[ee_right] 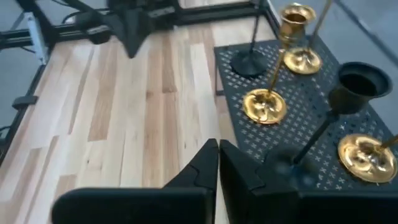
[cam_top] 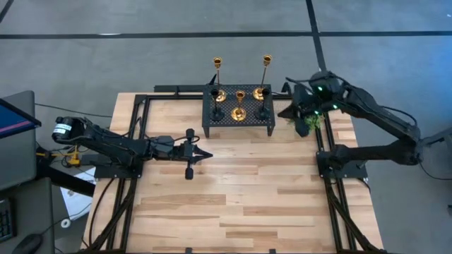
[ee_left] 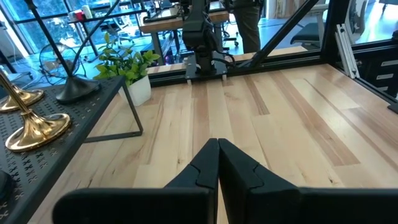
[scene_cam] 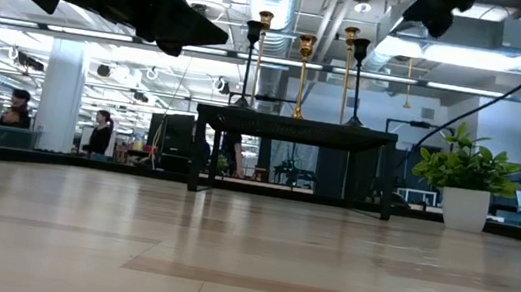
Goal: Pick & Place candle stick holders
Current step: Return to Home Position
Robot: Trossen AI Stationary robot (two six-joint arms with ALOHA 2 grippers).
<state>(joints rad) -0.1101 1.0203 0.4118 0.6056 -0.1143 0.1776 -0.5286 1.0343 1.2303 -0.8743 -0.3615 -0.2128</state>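
Observation:
Five candlestick holders stand by their round bases on the black mesh rack (cam_top: 239, 121) at the table's far middle. Two are tall and gold (cam_top: 217, 77) (cam_top: 266, 74), one is shorter and gold (cam_top: 239, 106), and two are black (cam_top: 215, 106) (cam_top: 263, 106). They also show in the right wrist view, gold (ee_right: 266, 102) and black (ee_right: 348, 93). My left gripper (cam_top: 207, 156) is shut and empty above the table, near and left of the rack. My right gripper (cam_top: 286, 111) is shut and empty, up in the air at the rack's right end.
A small green plant in a white pot (scene_cam: 467, 188) stands right of the rack, partly under my right arm in the high view (cam_top: 308, 125). Bare wooden table (cam_top: 240, 197) lies near of the rack. Black frame rails (cam_top: 134, 120) run along the table's sides.

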